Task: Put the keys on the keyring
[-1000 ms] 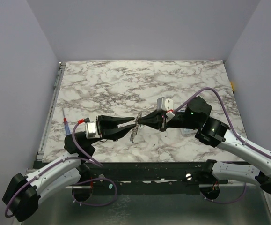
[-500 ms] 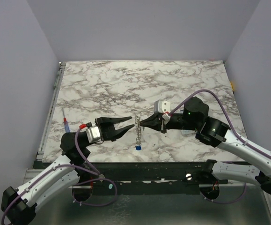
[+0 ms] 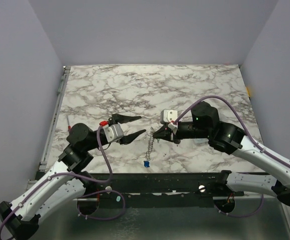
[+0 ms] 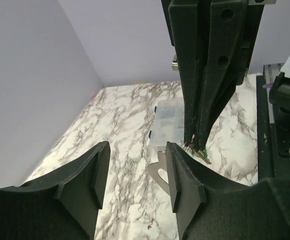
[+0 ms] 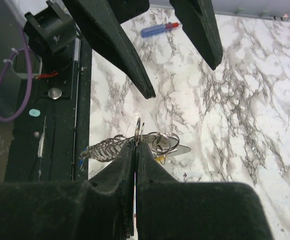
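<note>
Two pincers face each other over the near middle of the marble counter [image 3: 195,85], and only one has a grip on anything. The right pincer [image 3: 156,134] is pressed together on the keyring [image 5: 160,140]. In its own wrist view the two fingers meet with no gap, and the thin wire loops stand up just past the tips, pinched between them. A short chain [image 3: 150,146] hangs down from that grip, and a blue key [image 3: 147,163] dangles at its lower end, well above the counter.

From the right wrist I also see a flat silvery tab [image 5: 179,149] lying beside the loops, with a small yellow piece [image 5: 160,159] under them. It is too small for me to say more about it.

The left pincer [image 3: 142,124] stands apart, roughly half spread, and holds nothing. Its tips point toward the keyring from the left, near it but not touching. In the left wrist view the gap between its fingers [image 4: 84,175] lies to the left of the right pincer's tips and the loops beyond.

A clear plastic box [image 4: 167,112] sits on the counter farther off, behind the right pincer as seen from the left wrist. A red-and-blue pen [image 5: 159,29] lies on the marble by the left edge, well apart from the keyring.
</note>
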